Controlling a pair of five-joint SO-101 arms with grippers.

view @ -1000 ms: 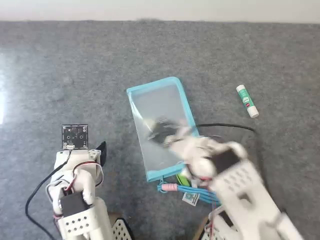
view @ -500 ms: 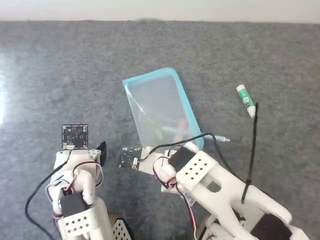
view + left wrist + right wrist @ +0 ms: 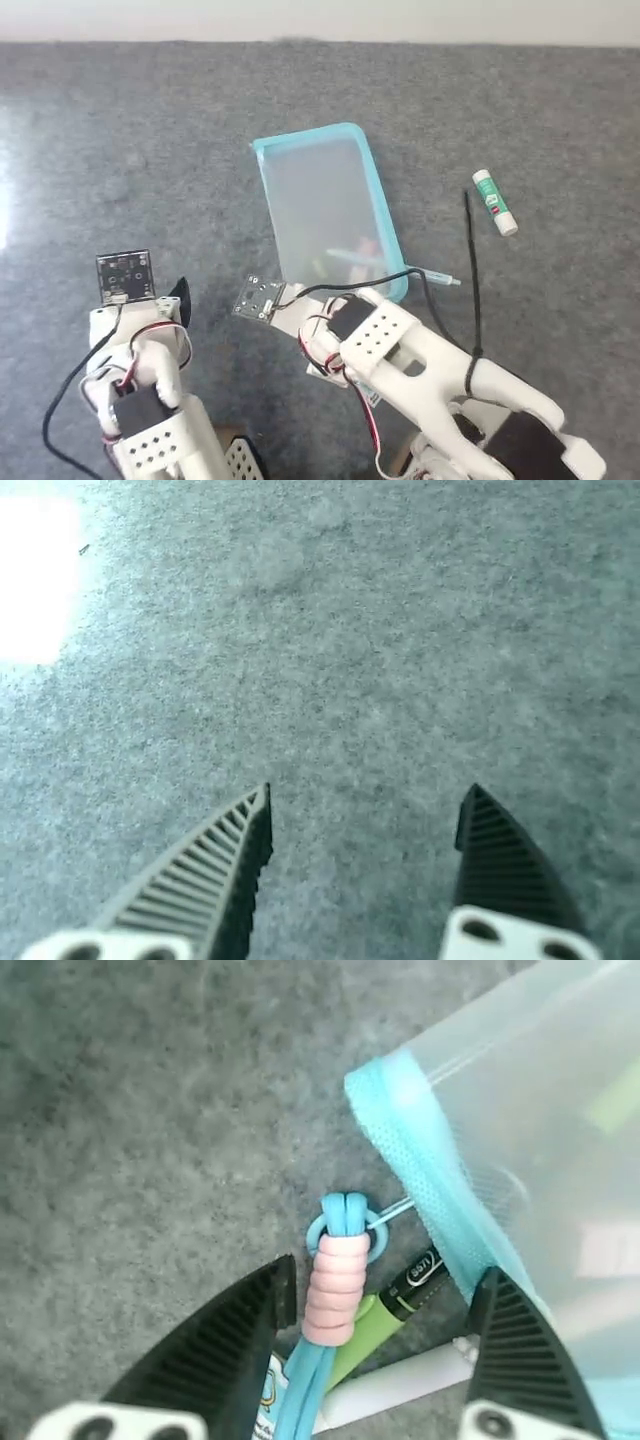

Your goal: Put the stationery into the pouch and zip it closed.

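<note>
So my right gripper (image 3: 388,1278) had swung to the near corner of the translucent blue-trimmed pouch (image 3: 325,200), wide open around its pink-beaded cord pull (image 3: 337,1280), holding nothing; the white glue stick (image 3: 494,202) sat outside.

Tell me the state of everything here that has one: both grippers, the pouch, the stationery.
Left gripper: open, empty, over bare mat.
Right gripper: open, fingers either side of the zip pull.
Pouch: not zipped shut, pens sticking out of its end.
Glue stick: lying on the mat, outside the pouch.
</note>
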